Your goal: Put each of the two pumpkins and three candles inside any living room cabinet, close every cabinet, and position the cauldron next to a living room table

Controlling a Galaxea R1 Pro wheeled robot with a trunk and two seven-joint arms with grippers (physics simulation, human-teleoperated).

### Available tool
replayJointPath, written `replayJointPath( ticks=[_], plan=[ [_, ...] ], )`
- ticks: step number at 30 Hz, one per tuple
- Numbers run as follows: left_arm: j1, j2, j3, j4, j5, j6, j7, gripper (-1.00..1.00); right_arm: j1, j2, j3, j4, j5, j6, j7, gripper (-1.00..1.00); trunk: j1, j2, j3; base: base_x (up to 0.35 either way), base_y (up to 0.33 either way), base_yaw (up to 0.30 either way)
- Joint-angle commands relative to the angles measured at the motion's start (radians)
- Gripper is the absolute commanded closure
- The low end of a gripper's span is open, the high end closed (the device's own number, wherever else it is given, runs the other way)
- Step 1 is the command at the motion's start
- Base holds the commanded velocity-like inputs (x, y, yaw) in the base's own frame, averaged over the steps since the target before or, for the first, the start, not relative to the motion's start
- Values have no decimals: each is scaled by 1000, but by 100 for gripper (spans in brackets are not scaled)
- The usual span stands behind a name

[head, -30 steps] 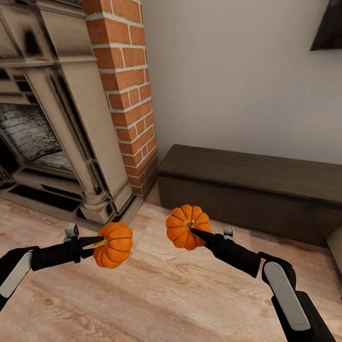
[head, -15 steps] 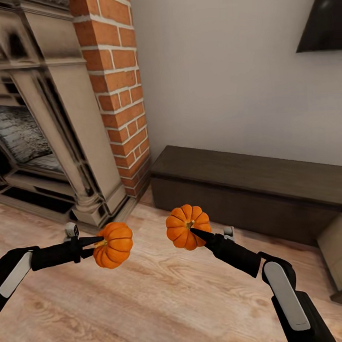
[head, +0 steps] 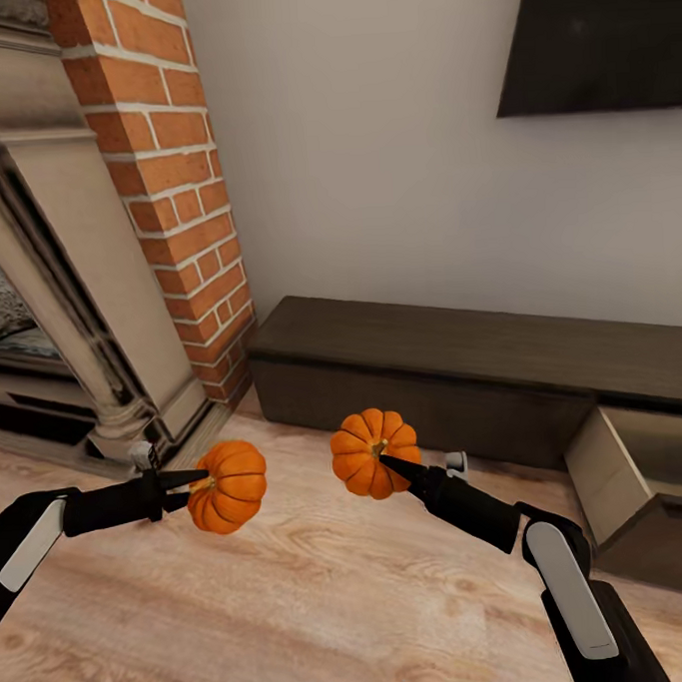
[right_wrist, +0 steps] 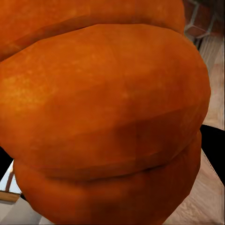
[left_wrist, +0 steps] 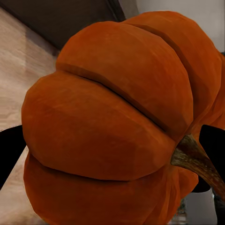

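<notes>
Wooden floor (head: 295,603) runs up to a stone fireplace (head: 49,296) and a red brick column (head: 163,180) at the left, with a long dark-brown cabinet (head: 433,376) against the white wall and one pulled-out drawer (head: 638,475) at its right end. Above the floor, in front of the cabinet, the left gripper (head: 193,481) is clamped on the left pumpkin (head: 229,487), stem pointing to the fingers. Just beside it, the right gripper (head: 387,462) is clamped on the right pumpkin (head: 372,449); a dark screen (head: 595,38) hangs on the wall at upper right.
</notes>
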Motion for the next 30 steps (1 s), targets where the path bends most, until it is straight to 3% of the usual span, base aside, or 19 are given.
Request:
replayJointPath(
  ticks=[1, 19, 30],
  plan=[
    [-1, 1, -2, 0, 9, 8, -3, 100, -1, 1, -3, 0, -5, 8, 6, 100, -1, 0, 0, -127, -159, -214],
    [-1, 1, -1, -1, 9, 8, -3, 100, -1, 1, -3, 0, -5, 8, 6, 100, -1, 0, 22, -14, -267, -211],
    [-1, 1, -1, -1, 9, 8, -3, 100, -1, 1, -3, 0, -5, 8, 7, 100, -1, 0, 32, 0, -288, -110]
  ],
)
